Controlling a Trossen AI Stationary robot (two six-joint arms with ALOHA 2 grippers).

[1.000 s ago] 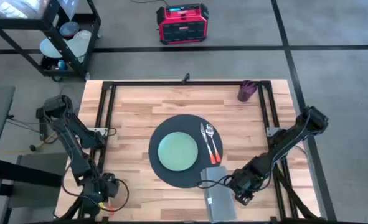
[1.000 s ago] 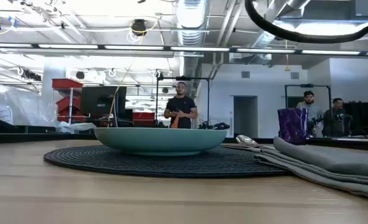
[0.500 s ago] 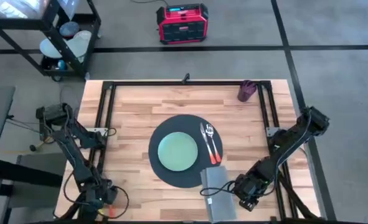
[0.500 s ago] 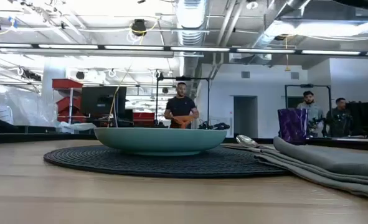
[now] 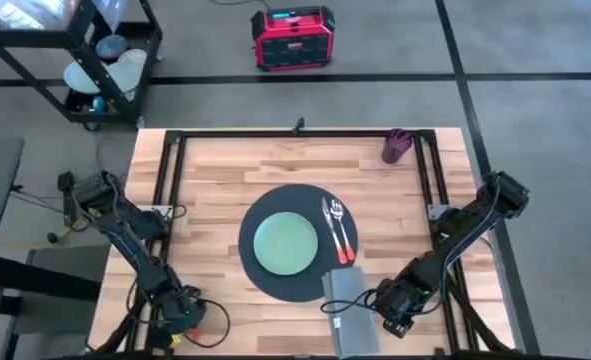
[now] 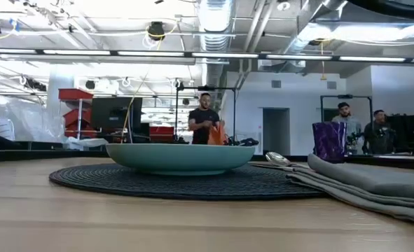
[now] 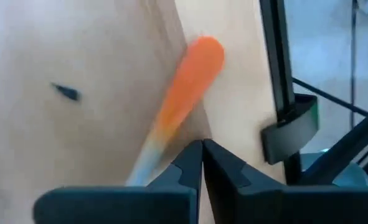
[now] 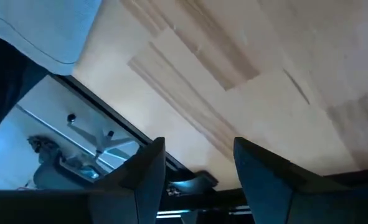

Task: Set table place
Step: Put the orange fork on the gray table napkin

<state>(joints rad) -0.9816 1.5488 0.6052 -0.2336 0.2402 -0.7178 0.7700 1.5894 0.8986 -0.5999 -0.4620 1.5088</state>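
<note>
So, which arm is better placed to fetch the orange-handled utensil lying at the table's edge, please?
Left. The left gripper sits at the orange-handled utensil by the table's left rail; the right gripper, open, is beside the napkin on the near side of the placemat.

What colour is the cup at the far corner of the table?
Purple; the cup shows best in the high view, by the table's far right corner.

The left gripper has moved right along the table's near left corner and now sits over an orange-handled utensil, fingers closed. The right gripper has backed right, off the napkin.
</note>
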